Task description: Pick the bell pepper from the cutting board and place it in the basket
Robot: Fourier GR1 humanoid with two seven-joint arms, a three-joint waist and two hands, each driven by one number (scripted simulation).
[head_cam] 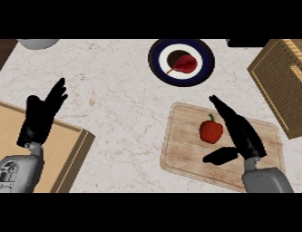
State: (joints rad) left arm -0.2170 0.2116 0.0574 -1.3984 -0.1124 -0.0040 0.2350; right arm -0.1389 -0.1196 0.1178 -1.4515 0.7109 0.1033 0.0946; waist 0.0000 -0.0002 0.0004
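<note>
Right hand (pixel 241 134) open, fingers straight, just right of bell pepper (pixel 211 131) on cutting board (pixel 187 156), lower right; left hand (pixel 42 116) open, lower left.

bare counter (pixel 119 104) lies open between the two hands. right hand (pixel 241 131) over the cutting board (pixel 187 156), just beside the bell pepper (pixel 211 131). basket (pixel 294 86) stands at right, near the board's far corner. plate (pixel 181 61) sits beyond the board, apart from it.
</note>
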